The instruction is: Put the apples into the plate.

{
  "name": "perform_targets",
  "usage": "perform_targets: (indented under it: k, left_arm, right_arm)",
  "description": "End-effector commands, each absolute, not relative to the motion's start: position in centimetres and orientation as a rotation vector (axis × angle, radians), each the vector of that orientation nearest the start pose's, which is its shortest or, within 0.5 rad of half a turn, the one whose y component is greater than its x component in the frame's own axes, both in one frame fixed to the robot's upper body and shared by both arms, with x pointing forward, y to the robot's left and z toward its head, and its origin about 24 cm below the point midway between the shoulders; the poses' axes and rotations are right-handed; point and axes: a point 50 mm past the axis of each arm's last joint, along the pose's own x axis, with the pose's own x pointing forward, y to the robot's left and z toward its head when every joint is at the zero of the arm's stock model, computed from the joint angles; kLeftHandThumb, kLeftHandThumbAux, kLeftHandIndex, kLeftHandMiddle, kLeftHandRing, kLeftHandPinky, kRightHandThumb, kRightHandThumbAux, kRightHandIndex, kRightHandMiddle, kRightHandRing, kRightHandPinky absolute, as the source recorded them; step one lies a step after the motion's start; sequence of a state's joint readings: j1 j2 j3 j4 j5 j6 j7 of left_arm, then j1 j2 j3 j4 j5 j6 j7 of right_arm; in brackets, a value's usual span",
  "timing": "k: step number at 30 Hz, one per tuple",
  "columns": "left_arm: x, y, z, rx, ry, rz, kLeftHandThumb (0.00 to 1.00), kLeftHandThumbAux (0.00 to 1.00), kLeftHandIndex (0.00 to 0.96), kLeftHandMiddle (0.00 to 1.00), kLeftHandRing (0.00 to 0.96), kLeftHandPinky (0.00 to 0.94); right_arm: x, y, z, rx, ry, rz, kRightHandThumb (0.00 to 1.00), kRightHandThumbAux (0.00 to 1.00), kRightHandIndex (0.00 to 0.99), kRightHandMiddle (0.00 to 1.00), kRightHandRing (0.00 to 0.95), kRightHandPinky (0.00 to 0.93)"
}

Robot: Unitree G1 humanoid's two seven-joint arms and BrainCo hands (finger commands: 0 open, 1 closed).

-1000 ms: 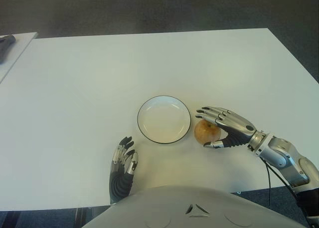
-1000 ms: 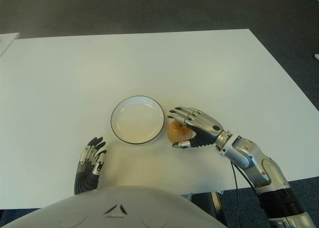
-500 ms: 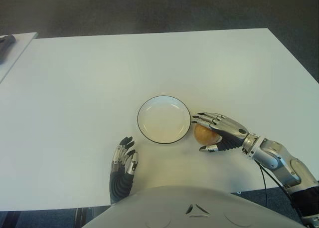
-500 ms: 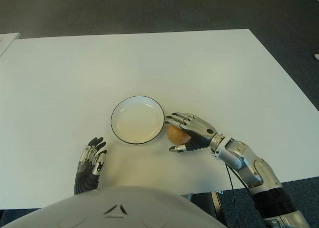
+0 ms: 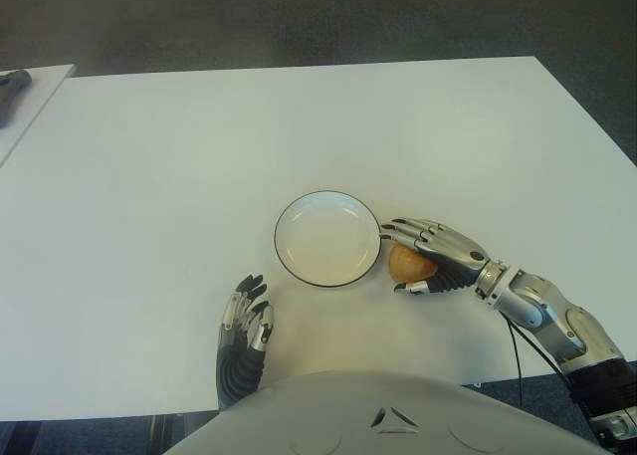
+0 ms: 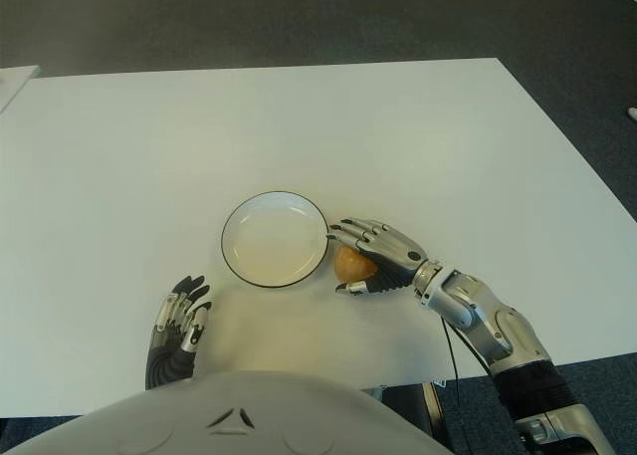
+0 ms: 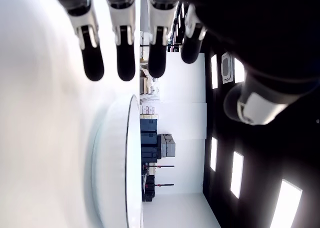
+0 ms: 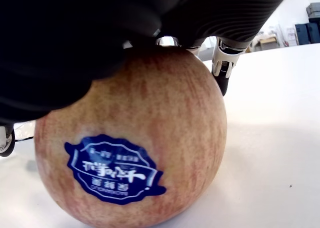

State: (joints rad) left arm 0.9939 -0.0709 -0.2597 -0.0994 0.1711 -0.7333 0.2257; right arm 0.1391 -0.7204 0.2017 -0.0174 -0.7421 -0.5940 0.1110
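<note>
A yellow-red apple (image 5: 408, 265) with a blue sticker (image 8: 116, 169) sits on the white table (image 5: 149, 176), just right of the white, black-edged plate (image 5: 323, 241). The plate holds nothing. My right hand (image 5: 395, 260) is open over the apple, fingers straight across its top and far side, thumb at its near side. In the right wrist view the apple (image 8: 130, 153) fills the palm and its base touches the table. My left hand (image 5: 245, 334) shows near the table's front edge, left of the plate, its fingers (image 7: 125, 53) straight and holding nothing.
A second table (image 5: 30, 102) stands at the far left with a dark object (image 5: 12, 82) on it. Dark floor lies beyond the table's far and right edges. My torso covers the front edge in the middle.
My right hand has slid left toward the plate and come down lower over the apple. The apple has stayed beside the plate's rim. The left hand has not moved.
</note>
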Motion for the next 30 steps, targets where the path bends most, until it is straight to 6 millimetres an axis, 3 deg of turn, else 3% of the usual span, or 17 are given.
perform_targets:
  k: [1, 13, 17, 19, 22, 24, 27, 30]
  left_arm:
    - [3.5, 12.0, 0.5, -0.014, 0.1, 0.226, 0.182, 0.487, 0.153, 0.179, 0.197, 0.228]
    - [3.3, 12.1, 0.5, -0.008, 0.09, 0.224, 0.181, 0.501, 0.148, 0.174, 0.192, 0.231]
    - [3.3, 12.2, 0.5, -0.005, 0.086, 0.228, 0.173, 0.512, 0.148, 0.172, 0.192, 0.231]
    - [3.3, 12.2, 0.5, -0.004, 0.087, 0.231, 0.171, 0.516, 0.146, 0.172, 0.191, 0.228]
    - [3.2, 12.2, 0.6, -0.011, 0.092, 0.238, 0.174, 0.519, 0.145, 0.171, 0.191, 0.231]
    - [3.1, 12.2, 0.6, -0.023, 0.096, 0.247, 0.183, 0.517, 0.147, 0.173, 0.192, 0.235]
    - [3.2, 12.2, 0.6, -0.042, 0.098, 0.258, 0.196, 0.512, 0.15, 0.175, 0.195, 0.241]
    - [3.1, 12.2, 0.6, -0.047, 0.097, 0.262, 0.203, 0.508, 0.15, 0.176, 0.195, 0.241]
  right_arm:
    - [19.6, -19.0, 3.2, -1.326, -0.286, 0.811, 0.213, 0.302, 0.0, 0.0, 0.0, 0.0]
    - [20.1, -19.1, 2.7, -1.296, -0.283, 0.762, 0.254, 0.358, 0.0, 0.0, 0.0, 0.0]
    - [20.5, -19.0, 2.4, -1.256, -0.302, 0.713, 0.307, 0.385, 0.011, 0.055, 0.037, 0.0]
    - [20.6, -19.0, 2.4, -1.244, -0.313, 0.691, 0.344, 0.401, 0.099, 0.131, 0.099, 0.02]
    - [20.7, -19.0, 2.3, -1.239, -0.327, 0.665, 0.402, 0.427, 0.215, 0.285, 0.236, 0.114]
    - [20.8, -19.1, 2.3, -1.239, -0.345, 0.64, 0.463, 0.449, 0.314, 0.424, 0.388, 0.282]
    - [21.0, -19.0, 2.3, -1.241, -0.368, 0.61, 0.525, 0.464, 0.414, 0.531, 0.508, 0.445]
    - [21.1, -19.0, 2.4, -1.247, -0.38, 0.6, 0.649, 0.622, 0.426, 0.6, 0.578, 0.553]
